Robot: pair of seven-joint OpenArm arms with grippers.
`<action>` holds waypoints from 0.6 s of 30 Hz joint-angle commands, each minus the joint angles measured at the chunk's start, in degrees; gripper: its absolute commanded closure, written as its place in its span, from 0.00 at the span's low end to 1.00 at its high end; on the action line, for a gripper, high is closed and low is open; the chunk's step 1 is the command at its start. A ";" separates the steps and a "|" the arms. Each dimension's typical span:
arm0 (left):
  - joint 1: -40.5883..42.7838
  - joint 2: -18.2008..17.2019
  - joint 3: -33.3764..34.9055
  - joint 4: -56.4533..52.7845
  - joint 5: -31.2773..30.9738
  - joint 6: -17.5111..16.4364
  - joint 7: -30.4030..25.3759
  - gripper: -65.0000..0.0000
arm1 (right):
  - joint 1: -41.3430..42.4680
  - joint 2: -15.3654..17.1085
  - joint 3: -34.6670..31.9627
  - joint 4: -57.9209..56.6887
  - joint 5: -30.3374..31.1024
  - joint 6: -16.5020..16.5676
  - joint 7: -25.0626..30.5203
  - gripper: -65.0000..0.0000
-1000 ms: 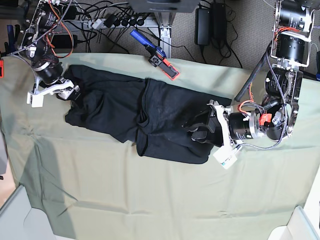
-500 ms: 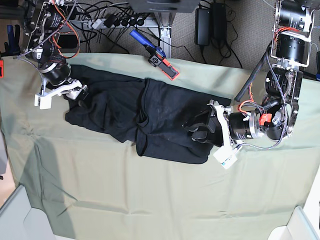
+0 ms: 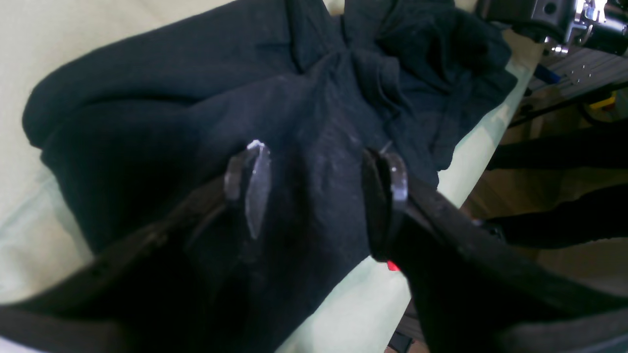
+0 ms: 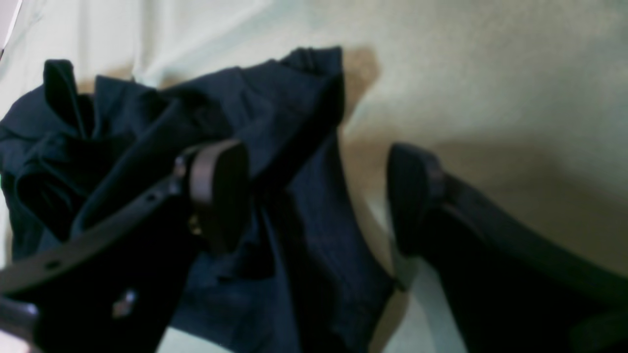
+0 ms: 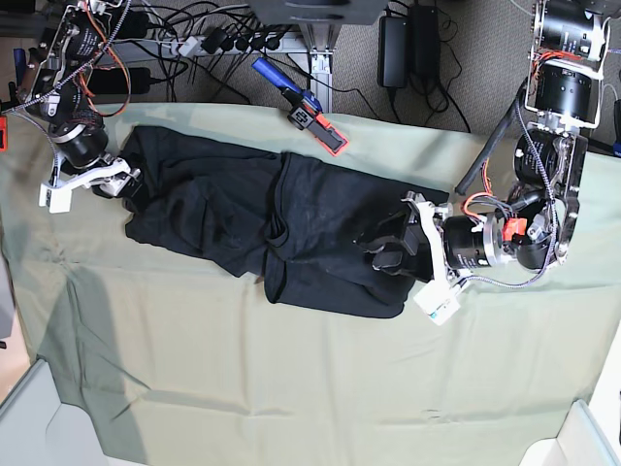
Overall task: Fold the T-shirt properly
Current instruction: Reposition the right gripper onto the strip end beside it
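While the T-shirt point(image 5: 281, 228) lies stretched black and rumpled across the pale green cloth point(image 5: 291, 388), I have one jaw pair at each end of it. My left gripper point(image 3: 314, 189) stands partly open over the folded fabric — both fingertips point(image 3: 255, 181) hover above the cloth, nothing pinched between them. My right gripper point(image 4: 314, 196) is parted too — one pad above a bunched corner, the other over bare green cloth.
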 commanded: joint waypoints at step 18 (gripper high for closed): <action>-0.81 -0.33 -0.42 0.85 -1.16 -0.67 -1.07 0.48 | 2.21 0.39 -9.03 -6.58 4.26 2.89 -0.83 0.32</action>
